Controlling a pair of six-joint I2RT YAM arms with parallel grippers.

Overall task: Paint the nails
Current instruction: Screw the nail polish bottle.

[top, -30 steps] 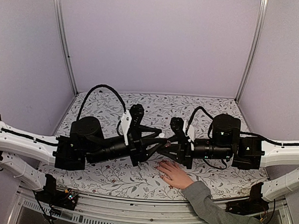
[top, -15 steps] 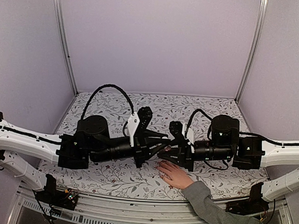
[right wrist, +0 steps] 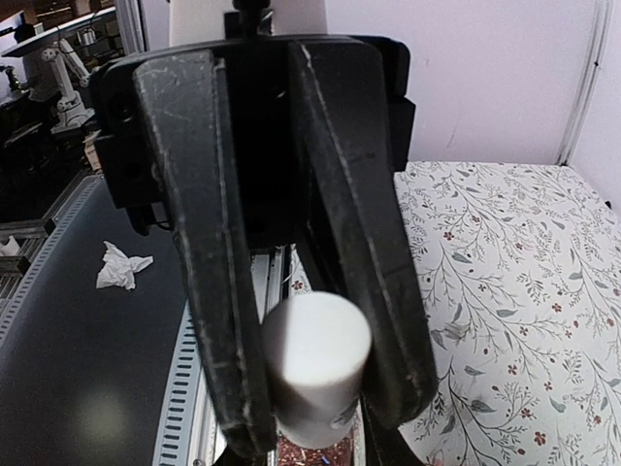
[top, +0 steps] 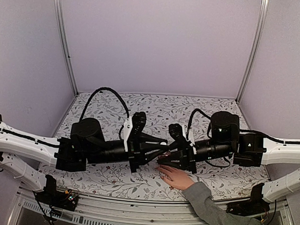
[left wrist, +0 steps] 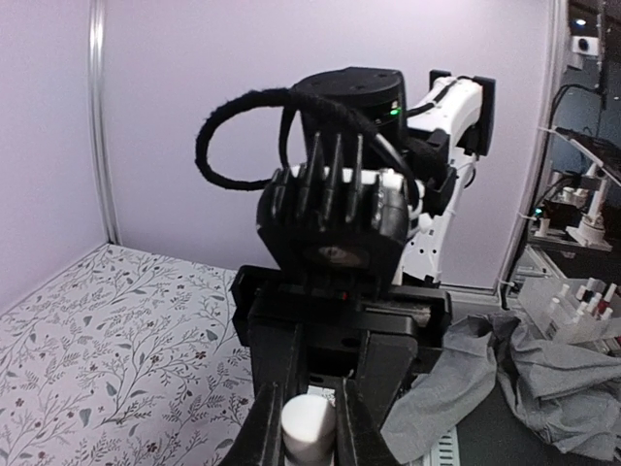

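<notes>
Floral worktop (top: 210, 107) bears a hand (top: 174, 177); left end effector (left wrist: 309, 445) clamps a white cylinder (left wrist: 309, 419), right end effector (right wrist: 315, 393) seemingly a white-capped bottle (right wrist: 315, 349).

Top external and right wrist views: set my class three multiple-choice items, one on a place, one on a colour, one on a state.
1. Where on the table does the human hand lie? A far edge; B left edge; C near edge, by the right gripper.
2. What colour is its sleeve? A red; B grey; C yellow.
3. How do the right gripper's jaws stand? A shut on a reddish bottle; B wide open, empty; C out of view.
Answers: 1 C, it reaches in from the near side; 2 B, grey cloth covers the forearm; 3 A, both jaws press the bottle's sides.
</notes>
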